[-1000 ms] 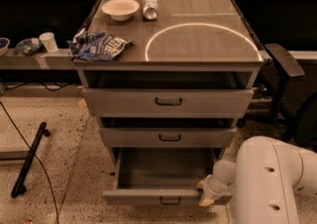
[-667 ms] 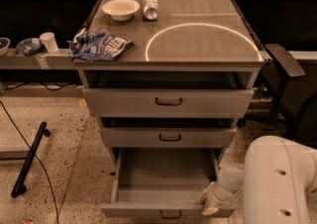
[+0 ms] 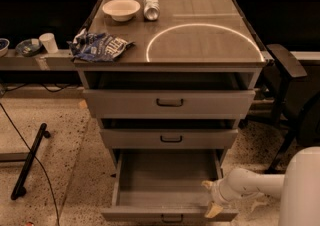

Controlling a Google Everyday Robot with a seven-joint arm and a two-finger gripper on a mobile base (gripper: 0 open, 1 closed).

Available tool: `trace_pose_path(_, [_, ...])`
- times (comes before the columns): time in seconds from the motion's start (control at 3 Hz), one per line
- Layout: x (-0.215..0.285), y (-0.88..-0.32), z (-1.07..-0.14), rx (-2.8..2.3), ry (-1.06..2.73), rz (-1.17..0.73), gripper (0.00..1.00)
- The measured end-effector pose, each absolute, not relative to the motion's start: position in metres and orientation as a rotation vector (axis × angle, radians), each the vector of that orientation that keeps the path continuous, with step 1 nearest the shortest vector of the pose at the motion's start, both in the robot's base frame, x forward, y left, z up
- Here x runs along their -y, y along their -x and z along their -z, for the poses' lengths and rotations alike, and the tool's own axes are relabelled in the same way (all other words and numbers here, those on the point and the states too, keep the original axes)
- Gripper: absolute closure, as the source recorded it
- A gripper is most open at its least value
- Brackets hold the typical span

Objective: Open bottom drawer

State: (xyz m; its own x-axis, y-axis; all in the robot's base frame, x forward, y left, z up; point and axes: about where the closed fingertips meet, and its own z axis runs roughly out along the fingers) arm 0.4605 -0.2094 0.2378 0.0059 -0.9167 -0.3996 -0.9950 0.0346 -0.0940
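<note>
The bottom drawer [image 3: 165,182] stood pulled well out of the cabinet, its grey inside bare to us, with its front panel just to the left of the jaws. We saw the gripper [image 3: 210,198] at the right end of that front panel with its jaws spread apart. One tan fingertip [image 3: 206,185] lay over the inner side of the front wall, and the other was against the outer face below it. We could not tell whether they pressed on the panel. The small dark loop handle [image 3: 171,218] sat to the left of the jaws and a little lower, apart from them.

To the right of the jaws the white arm [image 3: 255,184] ran back to the rounded white body of the robot [image 3: 301,190]. Above the jaws and to the left we noted the middle drawer [image 3: 170,139], slightly out, and higher up the top drawer [image 3: 170,103], also slightly out. Further above was the cabinet top [image 3: 200,15], which bore a bright ring of light [image 3: 205,42]. Far above and to the left of the jaws, a white bowl [image 3: 121,8] and a can [image 3: 151,7] lay side by side near the back edge, and a crumpled blue chip bag [image 3: 99,46] lay at the front left corner. Well to the left of the jaws, a black rod [image 3: 29,162] lay on the speckled floor. Up and to the right, a dark chair [image 3: 287,65] stood beside the cabinet.
</note>
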Motion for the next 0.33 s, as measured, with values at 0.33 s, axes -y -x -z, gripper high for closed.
trace_pose_path(0.33, [0.2069,-0.4685,-0.2484,-1.952,1.932,-0.293,0.03])
